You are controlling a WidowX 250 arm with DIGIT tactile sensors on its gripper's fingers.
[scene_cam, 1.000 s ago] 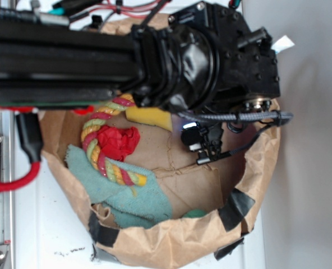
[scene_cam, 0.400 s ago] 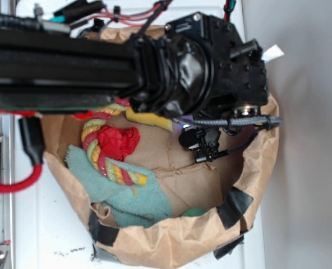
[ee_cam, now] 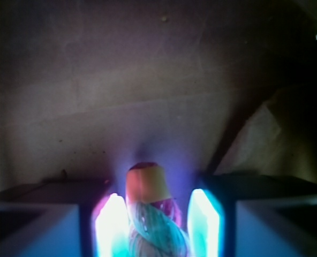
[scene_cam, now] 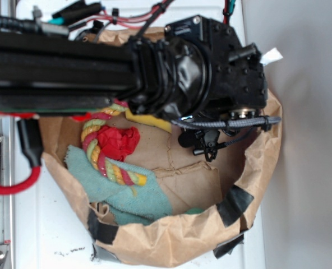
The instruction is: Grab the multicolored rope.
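Pincer [ee_cam: 157, 225] on my wrist cam has its two glowing fingers apart with the multicolored rope [ee_cam: 150, 214] end poking up between them, not obviously squeezed. From outside, the rope [scene_cam: 101, 148] curves around the red paper ball [scene_cam: 118, 140], lying on the green cloth [scene_cam: 127, 193] inside the brown paper bag [scene_cam: 171, 238], yellow sponge [scene_cam: 146, 120] just above.

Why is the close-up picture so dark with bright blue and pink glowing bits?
In the wrist view, most of the brown paper is dim and soft, while the two fingers flare blue-white and pink from glare, so their edges wash out; the multicolored rope between them looks blurry. The exterior view is evenly lit, though the black arm hides much.
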